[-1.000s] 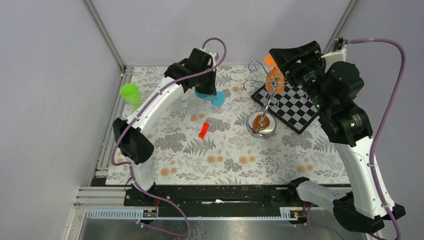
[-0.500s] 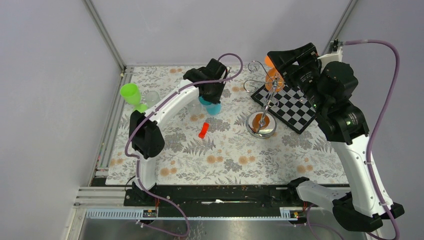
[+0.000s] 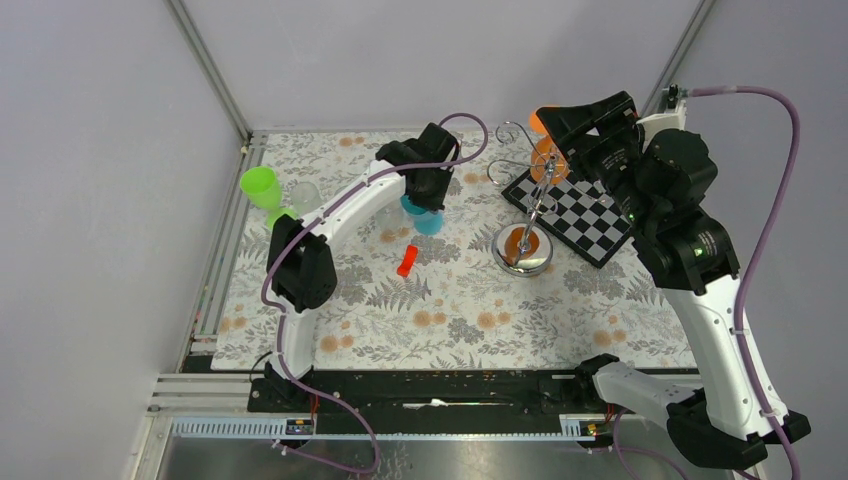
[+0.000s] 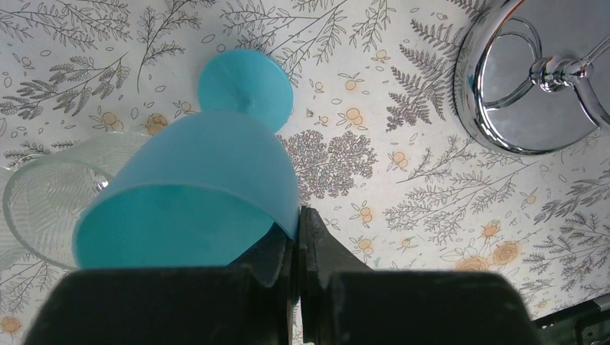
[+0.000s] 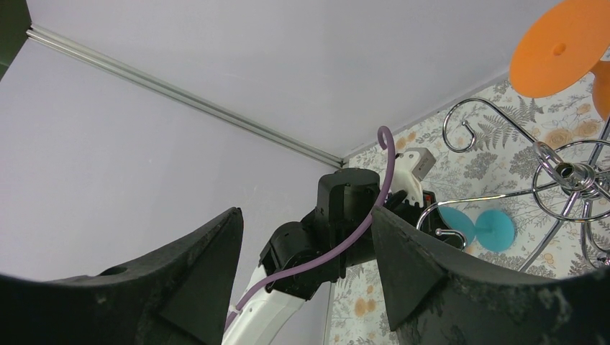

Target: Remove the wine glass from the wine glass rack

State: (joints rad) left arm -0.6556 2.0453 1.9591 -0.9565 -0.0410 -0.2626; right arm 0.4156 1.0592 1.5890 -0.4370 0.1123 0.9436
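Note:
My left gripper is shut on the rim of a blue wine glass, which hangs tilted above the floral mat, left of the wine glass rack. The rack is a silver stand with a shiny disc base, a thin pole and looping wire arms. An orange wine glass hangs upside down from those arms, its foot uppermost. My right gripper is open and holds nothing. It hovers at the rack's top, close beside the orange glass.
A green glass and a clear glass stand at the mat's left edge; another clear one stands just left of the blue bowl. A small red piece lies mid-mat. A chequered board sits right of the rack.
My left arm has lowered the blue glass and brought it a little nearer, its elbow swinging in. The right arm has hardly shifted.

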